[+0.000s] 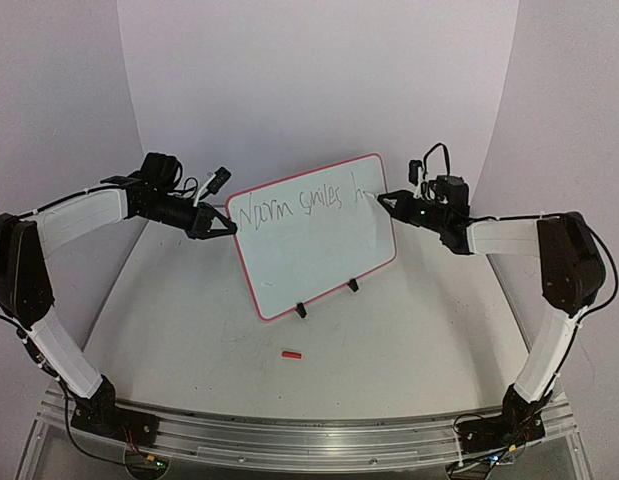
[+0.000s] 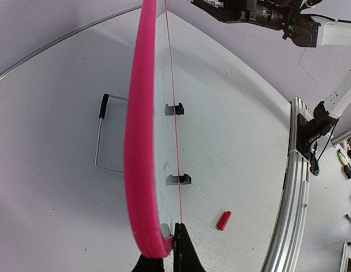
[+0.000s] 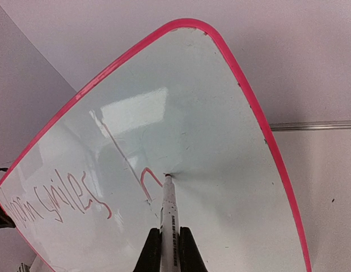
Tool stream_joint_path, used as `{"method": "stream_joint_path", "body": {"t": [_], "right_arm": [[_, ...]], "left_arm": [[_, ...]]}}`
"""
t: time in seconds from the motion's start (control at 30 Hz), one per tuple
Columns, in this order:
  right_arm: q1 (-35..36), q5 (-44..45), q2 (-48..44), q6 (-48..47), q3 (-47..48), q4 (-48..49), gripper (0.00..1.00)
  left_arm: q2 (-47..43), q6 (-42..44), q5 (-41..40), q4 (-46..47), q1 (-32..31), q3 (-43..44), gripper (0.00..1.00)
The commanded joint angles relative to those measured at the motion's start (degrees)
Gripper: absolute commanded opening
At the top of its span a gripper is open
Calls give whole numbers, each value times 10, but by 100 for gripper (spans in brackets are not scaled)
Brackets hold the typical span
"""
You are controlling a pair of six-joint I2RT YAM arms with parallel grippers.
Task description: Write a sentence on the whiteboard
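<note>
Top external view, whiteboard (image 1: 319, 255): stands leaning back at the middle of the worktop (image 1: 189, 320), between the two arms. Its glossy face is turned toward the arm bases, and a pink-red rim runs all round.
Sentence (image 1: 294, 205): one thin handwritten line along the upper part of the board, reading roughly "Norm smiles h". The last letter sits close to the upper right corner.
Marker (image 3: 170, 207): pale barrel; its tip touches the board's face just right of the last letter's stroke.
Right claw (image 3: 169, 246): pressed together on the marker, one finger on each side of the barrel. It is near the board's upper right corner, and only the marker reaches the face.
Left claw (image 2: 165, 256): pinching the board's left edge near the upper left corner, with one finger on the front face and the other behind the rim.
Clip feet (image 1: 302, 310): two small black ones on the bottom rim, resting on the worktop.
Wire stand (image 2: 100, 136): a thin bent wire frame with a black tip on the worktop behind the board. Whether it touches the board cannot be told.
Red piece (image 1: 291, 354): small, lying on the worktop in front of the board, apart from it.
Rail (image 1: 309, 425): metal, along the near edge, carrying both arm bases.
</note>
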Motion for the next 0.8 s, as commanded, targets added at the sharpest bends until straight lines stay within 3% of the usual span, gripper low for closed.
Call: {"method": "stream_joint_path", "body": {"t": [0.0,0.47,0.77], "right_arm": [[2,25,7,-3,24,14,0],[2,40,3,-5,42,13,0],[1,-19,22,-9,60,2,0]], "left_arm": [[7,57,-52,-12,-7,-6,0],[7,57,-51,-12,-7,-6,0],[4,57,-52,-12,-7,-6,0]]}}
